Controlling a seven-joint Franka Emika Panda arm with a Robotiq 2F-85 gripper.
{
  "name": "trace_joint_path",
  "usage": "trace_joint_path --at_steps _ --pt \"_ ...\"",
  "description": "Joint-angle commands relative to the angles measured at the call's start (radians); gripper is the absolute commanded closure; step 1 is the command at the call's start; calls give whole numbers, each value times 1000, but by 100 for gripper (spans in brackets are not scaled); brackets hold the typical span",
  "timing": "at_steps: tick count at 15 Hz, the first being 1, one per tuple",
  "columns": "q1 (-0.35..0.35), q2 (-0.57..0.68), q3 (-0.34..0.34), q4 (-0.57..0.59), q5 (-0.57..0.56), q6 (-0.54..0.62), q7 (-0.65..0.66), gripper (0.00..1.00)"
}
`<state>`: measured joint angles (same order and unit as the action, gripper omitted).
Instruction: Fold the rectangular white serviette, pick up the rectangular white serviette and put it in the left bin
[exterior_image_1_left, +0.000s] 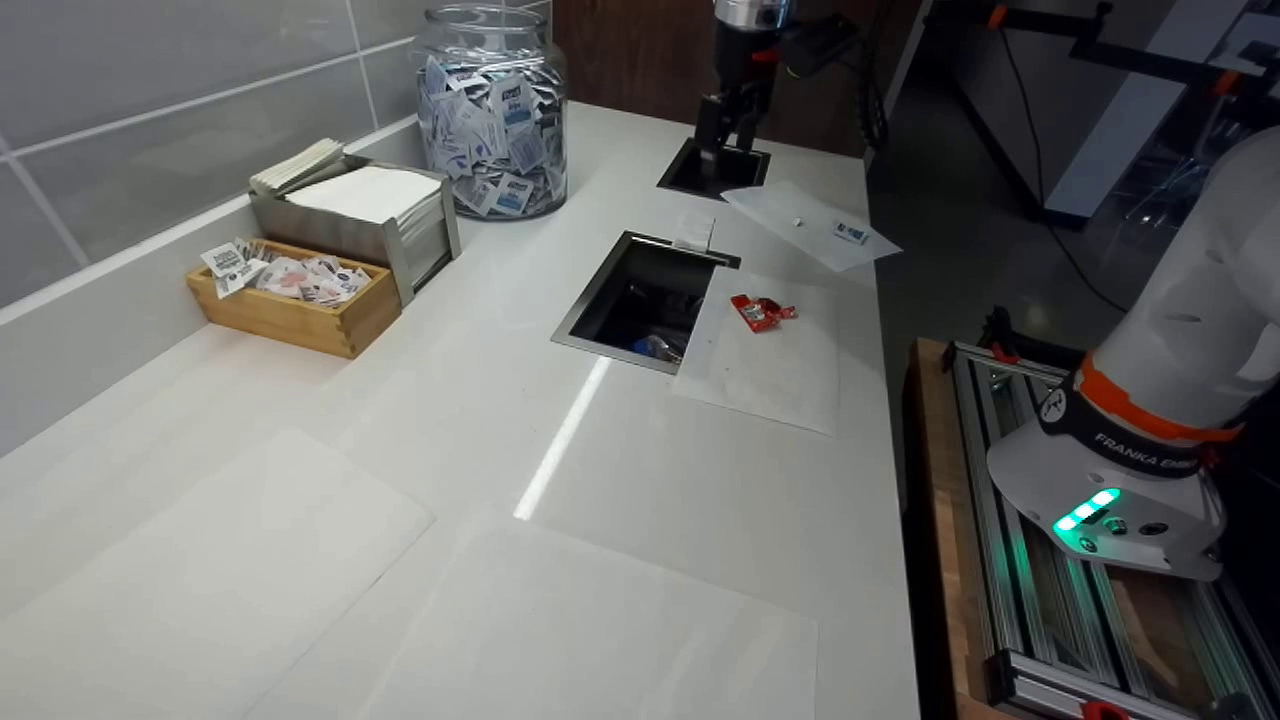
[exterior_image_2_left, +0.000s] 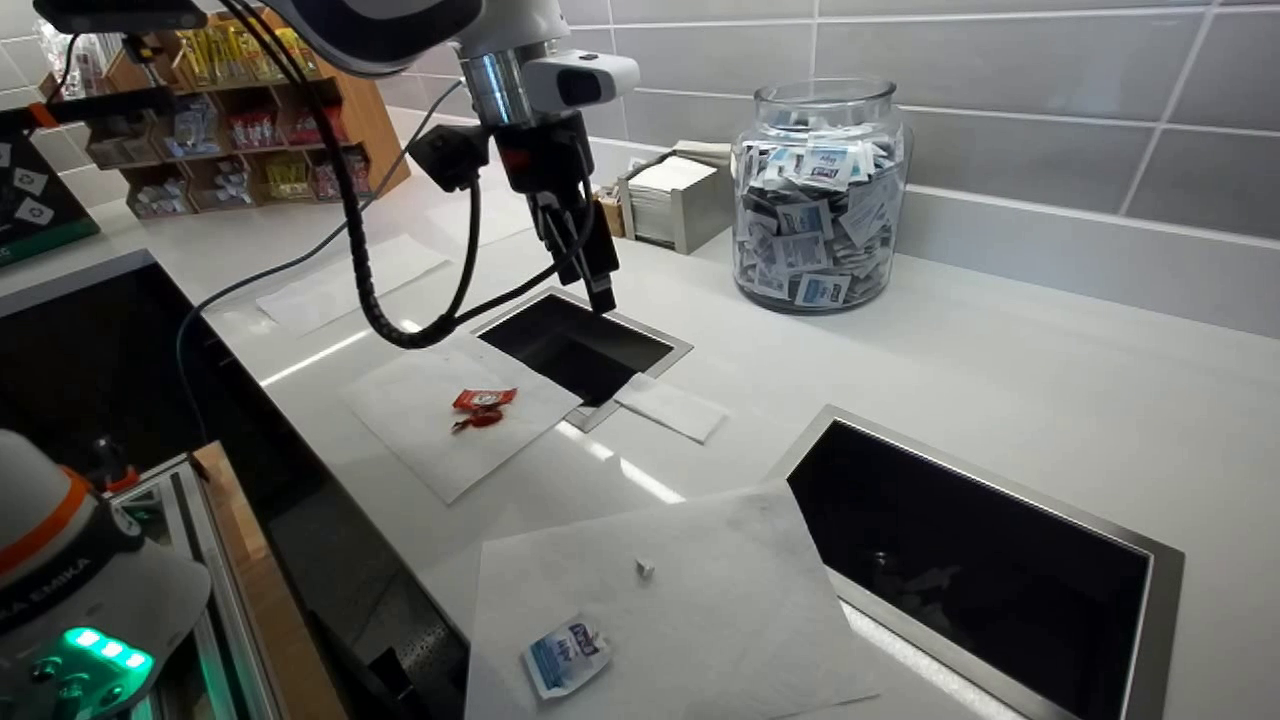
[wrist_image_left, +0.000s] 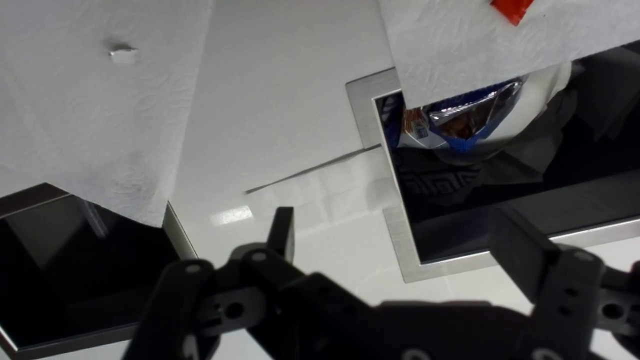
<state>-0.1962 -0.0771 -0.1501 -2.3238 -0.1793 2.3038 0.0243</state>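
See the folded-looking white serviette (exterior_image_2_left: 672, 407), likely the one to lift, on the counter (exterior_image_2_left: 740, 370) with one short end on the rim of the left bin (wrist_image_left: 404, 245). Points longways from there toward the other bin (exterior_image_2_left: 1158, 640), nearly along the line between the fingers (wrist_image_left: 282, 232). Lies lower than the empty, wide-spread gripper (wrist_image_left: 392, 230), nearer the finger at left in the wrist view. May need a turn first.
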Motion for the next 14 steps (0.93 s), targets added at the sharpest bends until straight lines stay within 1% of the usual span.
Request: trace_joint_path --at_steps 1,2,3,6,7,11,13,14 --pt "7 39 -22 -10 33 54 -164 0" --pt "9 44 -26 -18 57 80 -242 0" --pt "6 53 -29 -20 58 103 -290 0" --pt "0 85 -35 -18 52 147 -391 0" --pt "0 96 -35 -19 75 163 -432 0" --pt "-13 155 -27 -8 256 185 -615 0" --pt "-26 179 -25 0 309 179 -666 0" --pt "-32 191 -26 5 317 176 -675 0"
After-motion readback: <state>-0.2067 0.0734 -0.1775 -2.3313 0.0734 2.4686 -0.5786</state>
